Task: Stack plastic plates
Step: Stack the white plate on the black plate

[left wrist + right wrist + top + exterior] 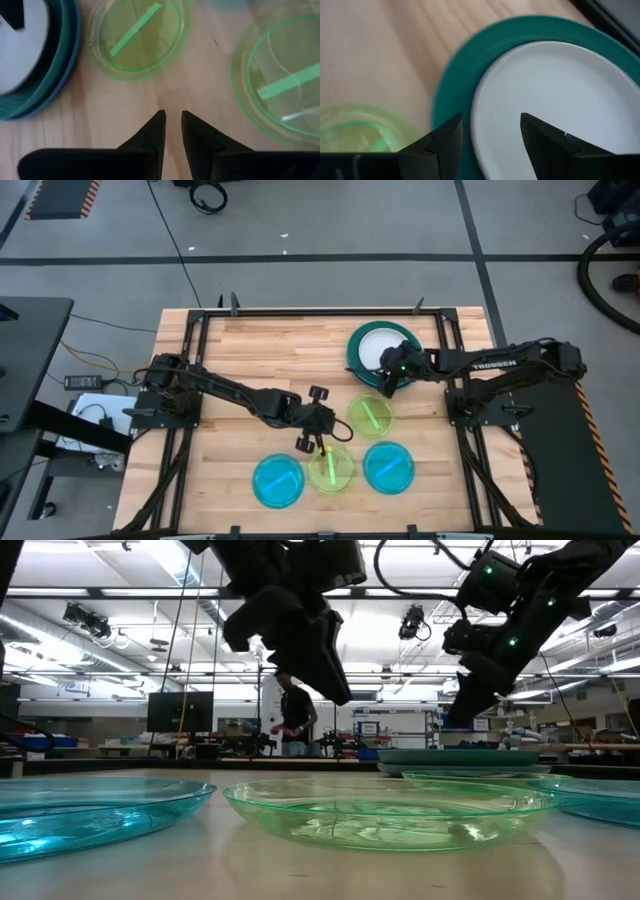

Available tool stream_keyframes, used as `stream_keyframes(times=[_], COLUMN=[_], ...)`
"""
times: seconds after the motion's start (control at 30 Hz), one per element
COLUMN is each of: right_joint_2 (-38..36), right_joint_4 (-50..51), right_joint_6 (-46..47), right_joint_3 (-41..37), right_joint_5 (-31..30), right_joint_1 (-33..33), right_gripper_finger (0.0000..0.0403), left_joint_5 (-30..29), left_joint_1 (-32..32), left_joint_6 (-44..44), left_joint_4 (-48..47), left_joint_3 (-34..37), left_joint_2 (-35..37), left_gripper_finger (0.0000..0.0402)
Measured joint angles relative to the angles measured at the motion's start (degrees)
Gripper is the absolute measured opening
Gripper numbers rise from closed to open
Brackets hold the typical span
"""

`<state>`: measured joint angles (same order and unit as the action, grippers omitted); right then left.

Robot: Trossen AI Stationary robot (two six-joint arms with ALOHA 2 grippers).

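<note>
Plates loose on table: two cyan [278,481], two lime [370,415].

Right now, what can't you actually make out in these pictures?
- What lies under the white plate: high view shows only the teal rim around it.
- Person, low view: too small.

Ceiling strip lights [120,592] are flooding the room evenly and backlighting both arms into black silhouettes beneath them, while the near lime plate [390,812] is catching soft glints and the white plate [560,100] is showing blurred edges.
</note>
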<state>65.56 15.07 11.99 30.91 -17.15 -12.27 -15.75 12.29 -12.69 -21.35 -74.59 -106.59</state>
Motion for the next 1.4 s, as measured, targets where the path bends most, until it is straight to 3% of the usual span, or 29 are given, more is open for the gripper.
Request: stream_keyframes(times=[0.7,0.83,1.07,1.27,1.4], right_joint_2=[12.6,13.1,13.1,12.3,9.8], right_joint_4=[-10.0,-9.9,-9.9,-9.3,-7.5], right_joint_6=[-18.0,-20.1,-21.2,-20.0,-17.7], right_joint_3=[0.0,0.0,0.0,0.0,1.0], right_joint_5=[-1.4,-3.9,-13.7,-14.1,-8.4], right_joint_1=[-11.1,-12.1,-12.6,-13.1,-11.7], right_gripper_finger=[0.0208,0.0208,0.0208,0.0208,0.0208], left_joint_5=[0.0,-0.1,-0.1,-0.1,-0.1], left_joint_1=[0.0,0.0,0.5,0.5,0.5], left_joint_6=[1.6,1.6,1.6,1.6,1.6], left_joint_4=[1.1,1.1,1.1,1.1,1.0], left_joint_3=[0.0,0.0,0.0,0.0,0.0], left_joint_2=[0.0,0.0,0.0,0.0,0.0], left_gripper_finger=[0.0068,0.0068,0.0068,0.0068,0.0068])
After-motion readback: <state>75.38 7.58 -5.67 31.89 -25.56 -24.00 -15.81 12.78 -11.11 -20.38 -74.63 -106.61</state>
